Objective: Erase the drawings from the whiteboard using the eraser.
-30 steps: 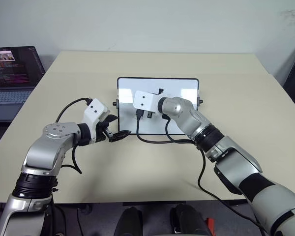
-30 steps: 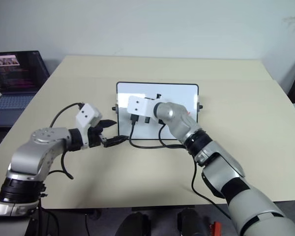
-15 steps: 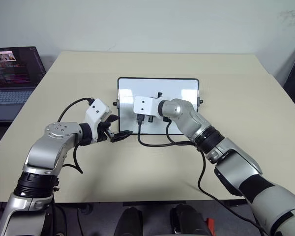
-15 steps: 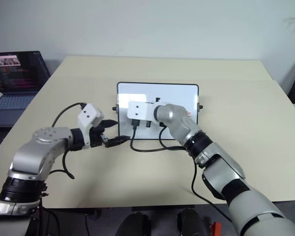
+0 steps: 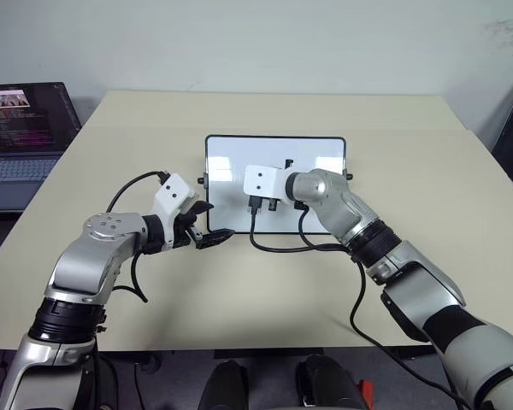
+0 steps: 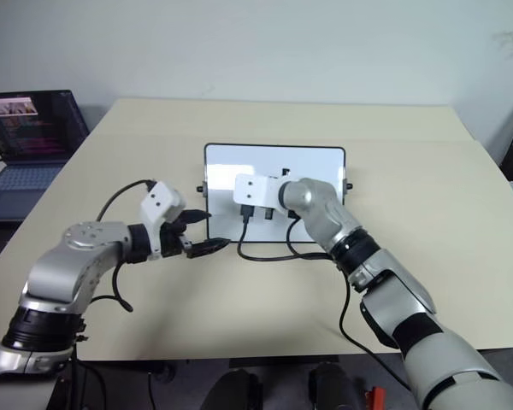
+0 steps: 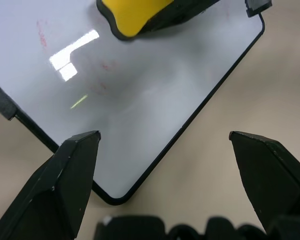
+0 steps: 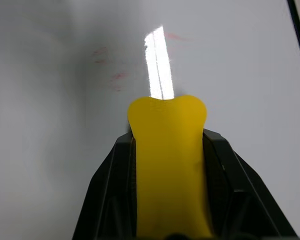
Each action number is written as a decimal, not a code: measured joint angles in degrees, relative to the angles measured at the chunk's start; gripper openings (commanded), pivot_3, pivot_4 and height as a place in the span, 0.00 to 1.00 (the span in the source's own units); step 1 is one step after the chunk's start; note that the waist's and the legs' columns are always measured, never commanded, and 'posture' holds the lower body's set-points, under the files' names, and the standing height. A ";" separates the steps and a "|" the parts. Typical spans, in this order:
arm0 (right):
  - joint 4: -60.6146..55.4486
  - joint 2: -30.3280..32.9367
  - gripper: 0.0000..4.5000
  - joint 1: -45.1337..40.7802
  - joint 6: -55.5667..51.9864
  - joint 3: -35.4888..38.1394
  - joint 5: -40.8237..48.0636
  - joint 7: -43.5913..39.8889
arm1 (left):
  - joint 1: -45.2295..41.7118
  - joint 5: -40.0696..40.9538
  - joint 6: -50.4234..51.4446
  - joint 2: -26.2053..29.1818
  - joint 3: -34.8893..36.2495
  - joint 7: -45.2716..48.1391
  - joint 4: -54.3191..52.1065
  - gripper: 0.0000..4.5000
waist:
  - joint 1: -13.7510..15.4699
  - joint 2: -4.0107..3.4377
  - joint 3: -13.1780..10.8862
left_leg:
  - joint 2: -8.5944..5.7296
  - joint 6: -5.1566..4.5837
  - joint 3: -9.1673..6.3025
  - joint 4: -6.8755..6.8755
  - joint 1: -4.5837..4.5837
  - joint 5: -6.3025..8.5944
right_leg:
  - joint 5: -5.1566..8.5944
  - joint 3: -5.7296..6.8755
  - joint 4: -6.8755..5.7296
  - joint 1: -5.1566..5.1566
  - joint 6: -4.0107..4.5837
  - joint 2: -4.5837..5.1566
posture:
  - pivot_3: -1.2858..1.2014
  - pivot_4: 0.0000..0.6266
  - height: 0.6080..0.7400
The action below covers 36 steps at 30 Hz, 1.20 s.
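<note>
step: wiping | right gripper (image 8: 167, 200) pinching eraser (image 8: 167, 165) | left gripper (image 7: 165, 165) spread | advice: press flat, sweep toward 11 o'clock over faint red drawings (image 8: 110, 65) on whiteboard (image 8: 240, 75)

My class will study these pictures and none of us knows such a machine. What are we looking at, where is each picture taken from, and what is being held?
It is a two-armed humanoid robot at a beige table. Two pictures come from cameras in its head, looking down over its arms; two come from cameras on its wrists. On the table lies a whiteboard bearing faint red drawings. The right pincer is shut on a yellow eraser over the board. The left pincer is open, empty, by the board's near corner. A laptop stands off to the left.
</note>
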State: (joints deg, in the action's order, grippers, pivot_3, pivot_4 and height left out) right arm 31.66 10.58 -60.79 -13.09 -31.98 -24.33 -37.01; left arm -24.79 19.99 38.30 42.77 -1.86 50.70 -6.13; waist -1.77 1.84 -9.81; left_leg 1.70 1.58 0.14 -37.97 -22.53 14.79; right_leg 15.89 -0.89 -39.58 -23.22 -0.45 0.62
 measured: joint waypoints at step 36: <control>-55.04 1.65 0.30 24.84 -40.06 25.67 21.26 1.63 | -2.05 0.30 -4.10 -3.10 1.16 -0.77 1.92 1.00 | 0.43 -0.02 -0.05 | -0.13 0.06 -0.08 0.08 -0.74 0.08 | 0.05 0.13 0.61 -0.36 -0.05 0.25 | 0.52 0.24 1.00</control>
State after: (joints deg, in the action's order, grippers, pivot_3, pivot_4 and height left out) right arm -23.38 12.23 -35.95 -53.15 -6.31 -3.07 -35.38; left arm -26.84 20.29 34.21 39.67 -0.70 49.93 -4.21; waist -1.34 1.82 -9.86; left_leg 1.57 1.64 0.07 -37.89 -23.27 14.87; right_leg 15.94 -0.75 -38.96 -23.58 -0.50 0.86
